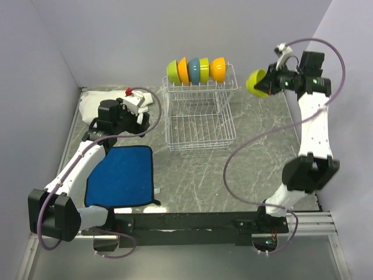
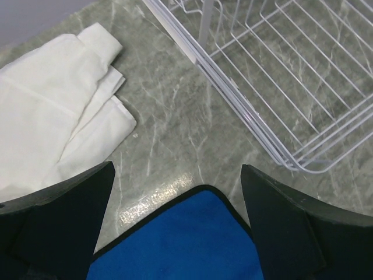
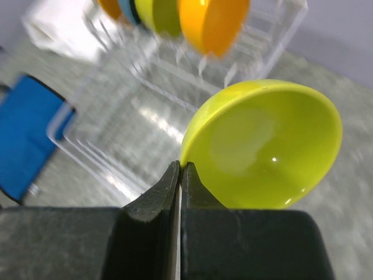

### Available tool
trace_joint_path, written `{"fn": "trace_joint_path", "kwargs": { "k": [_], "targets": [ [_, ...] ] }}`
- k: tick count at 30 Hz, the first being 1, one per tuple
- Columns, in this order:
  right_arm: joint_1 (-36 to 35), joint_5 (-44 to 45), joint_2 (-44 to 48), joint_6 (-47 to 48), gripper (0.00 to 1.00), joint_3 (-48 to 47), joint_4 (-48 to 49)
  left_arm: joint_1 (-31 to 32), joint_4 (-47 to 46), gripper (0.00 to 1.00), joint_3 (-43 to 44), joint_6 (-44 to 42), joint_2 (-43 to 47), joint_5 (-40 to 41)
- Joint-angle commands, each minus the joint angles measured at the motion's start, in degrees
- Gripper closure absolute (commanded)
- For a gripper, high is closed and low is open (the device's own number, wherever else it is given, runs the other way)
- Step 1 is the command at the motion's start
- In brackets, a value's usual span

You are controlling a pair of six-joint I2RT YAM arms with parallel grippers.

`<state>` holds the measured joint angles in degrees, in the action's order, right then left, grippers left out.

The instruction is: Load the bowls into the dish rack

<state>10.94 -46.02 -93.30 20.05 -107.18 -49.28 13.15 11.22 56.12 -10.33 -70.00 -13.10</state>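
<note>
The white wire dish rack [image 1: 200, 125] stands at the back middle of the table. Several bowls stand on edge in its upper shelf: lime green [image 1: 172, 71], orange [image 1: 183, 70], blue [image 1: 194, 69], lime green [image 1: 204, 68] and orange [image 1: 218, 69]. My right gripper [image 1: 267, 82] is shut on the rim of a yellow-green bowl [image 1: 255, 82] and holds it in the air to the right of the rack's top; the wrist view shows the bowl [image 3: 265, 146] pinched at its edge. My left gripper [image 2: 178, 175] is open and empty above the corner of the blue mat [image 2: 180, 239].
A blue cloth mat [image 1: 121, 175] lies at the left front. A folded white cloth [image 1: 92, 105] lies at the back left, also in the left wrist view [image 2: 52, 105]. The rack's lower basket [image 2: 291, 87] is beside the left gripper. Walls close the sides.
</note>
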Motion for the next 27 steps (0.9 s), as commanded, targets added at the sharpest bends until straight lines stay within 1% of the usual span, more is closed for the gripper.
{"fn": "trace_joint_path", "kwargs": {
  "k": [1,2,3,4,5,6,7,8,9,10,11,13,16,19,23,27],
  "targets": [
    [1.5,-18.9,-10.6,-18.2,1.00,-10.5,16.4,-0.1,2.7,0.03,2.7,-5.5,-0.8,-4.8],
    [1.8,-21.3,-13.9,-23.4,1.00,-11.6,21.0,-0.1,3.1,0.03,2.3,-7.1,-0.8,-5.1],
    [2.4,-25.3,-15.5,-36.0,1.00,-11.6,26.5,-0.1,3.5,0.03,1.9,-8.7,-0.7,-4.9],
    [2.8,-27.4,-16.8,-42.9,1.00,-11.0,40.1,-0.1,4.1,0.03,1.9,-12.1,-0.4,-4.7],
    [2.9,-29.2,-18.0,-51.3,1.00,-7.6,49.7,-0.2,5.7,0.03,1.9,-14.3,-0.3,-4.7],
    [3.1,-30.5,-20.3,-72.9,1.00,-5.2,63.6,-0.3,6.2,0.03,1.8,-15.9,-0.1,-4.9],
    [3.1,-31.7,-21.7,-73.2,1.00,-6.2,70.0,-0.4,6.7,0.03,1.9,-18.5,0.2,-4.8],
    [2.9,-32.6,-24.7,-73.9,1.00,-10.1,69.1,-0.4,7.2,0.03,2.1,-19.4,0.2,-4.9],
    [2.9,-33.4,-26.0,-77.1,1.00,-10.9,72.4,-0.5,8.7,0.03,2.8,-20.1,0.2,-5.4],
    [2.9,-33.4,-26.8,-77.2,1.00,-11.8,74.9,-0.5,9.9,0.03,3.5,-21.0,-0.2,-6.0],
    [2.9,-33.3,-27.9,-80.1,1.00,-12.2,77.3,-0.5,11.2,0.03,4.2,-21.6,-0.6,-6.3],
    [2.9,-33.8,-29.6,-82.4,1.00,-13.7,81.2,-0.5,15.7,0.03,5.8,-23.6,-2.2,-7.5],
    [2.9,-33.2,-32.2,-86.6,1.00,-15.7,85.6,-0.5,20.1,0.03,6.8,-26.3,-4.7,-6.2],
    [2.4,-33.1,-34.3,-90.0,1.00,-18.0,89.5,-0.5,22.4,0.03,8.5,-27.5,-6.5,-4.5],
    [1.5,-32.6,-36.9,-91.3,1.00,-20.7,90.1,-0.5,20.7,0.03,9.9,-26.9,-8.2,-3.2],
    [0.0,-32.9,-37.8,-93.7,1.00,-19.6,92.8,-0.5,19.8,0.03,13.7,-24.4,-11.9,-2.2]
  ]
}}
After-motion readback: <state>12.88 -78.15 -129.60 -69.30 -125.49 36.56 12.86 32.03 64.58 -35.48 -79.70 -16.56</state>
